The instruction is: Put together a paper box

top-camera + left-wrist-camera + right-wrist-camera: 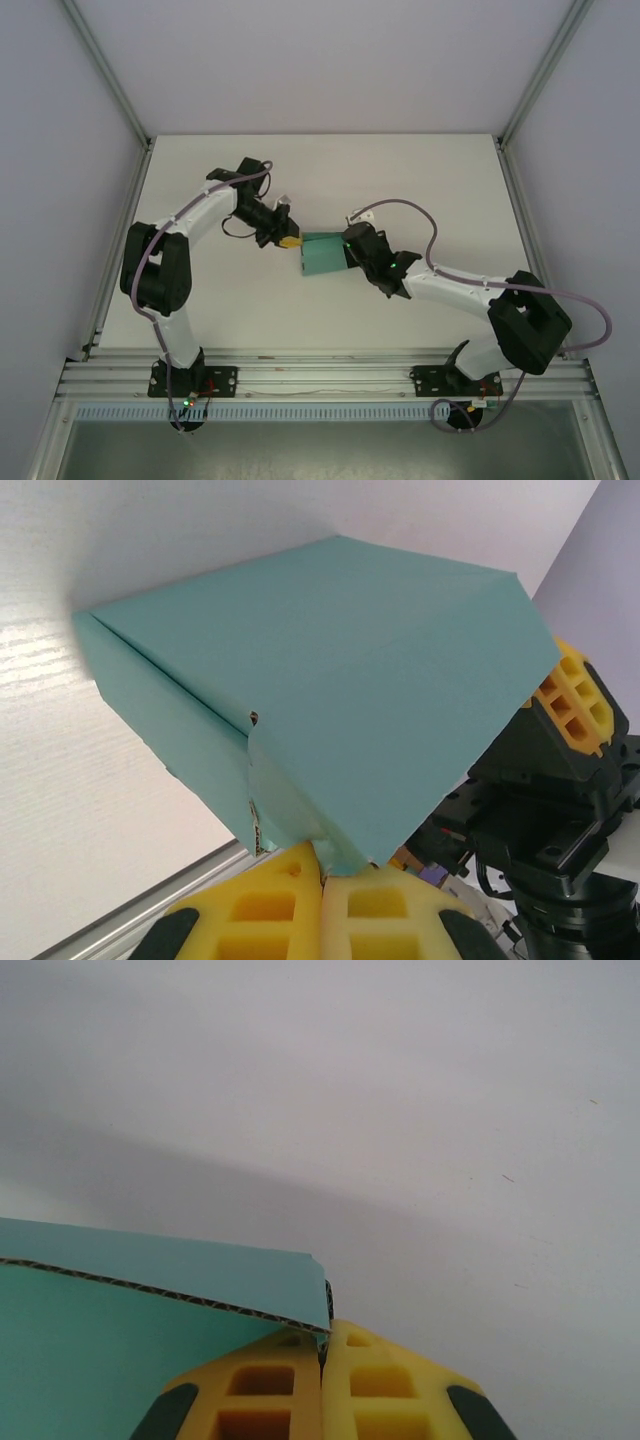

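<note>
A: Paper box (322,254), where is it?
B: Mid-worktop (400,170), teal-green, held between both arms.
A: Poses?
B: Left arm (195,220) rises from its base, elbow bent, wrist pointing right, with its jaws clamped on the box's left corner. Right arm (450,285) stretches leftward, its jaws closed on the box's right edge.

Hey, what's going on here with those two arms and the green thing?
Two robot arms hold a teal paper box between them at the middle of the white table. The left gripper is shut on one corner, the right gripper on the opposite edge. The card is already folded into shape.
</note>
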`<action>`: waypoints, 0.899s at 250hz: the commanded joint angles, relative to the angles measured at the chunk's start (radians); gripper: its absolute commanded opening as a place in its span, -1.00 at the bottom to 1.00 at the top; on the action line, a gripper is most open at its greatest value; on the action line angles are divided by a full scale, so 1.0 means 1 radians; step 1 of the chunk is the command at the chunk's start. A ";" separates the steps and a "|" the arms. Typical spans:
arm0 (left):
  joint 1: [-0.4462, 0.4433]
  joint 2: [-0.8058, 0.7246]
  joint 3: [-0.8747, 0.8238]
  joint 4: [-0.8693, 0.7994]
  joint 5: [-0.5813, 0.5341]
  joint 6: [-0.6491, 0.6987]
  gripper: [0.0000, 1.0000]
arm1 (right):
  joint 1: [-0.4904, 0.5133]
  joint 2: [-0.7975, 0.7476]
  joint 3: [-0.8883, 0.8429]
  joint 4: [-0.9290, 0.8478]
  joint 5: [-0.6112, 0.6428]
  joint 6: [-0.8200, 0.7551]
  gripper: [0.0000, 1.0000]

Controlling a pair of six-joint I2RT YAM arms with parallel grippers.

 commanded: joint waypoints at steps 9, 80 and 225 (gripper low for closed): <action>-0.007 0.024 0.023 0.051 0.047 -0.065 -1.00 | 0.021 0.063 -0.041 -0.184 -0.093 -0.013 -1.00; -0.002 0.015 0.048 0.071 0.046 -0.147 -1.00 | 0.021 0.074 -0.044 -0.181 -0.094 -0.009 -1.00; -0.010 0.019 0.153 -0.241 -0.248 0.240 -1.00 | 0.021 0.064 -0.050 -0.176 -0.084 -0.005 -1.00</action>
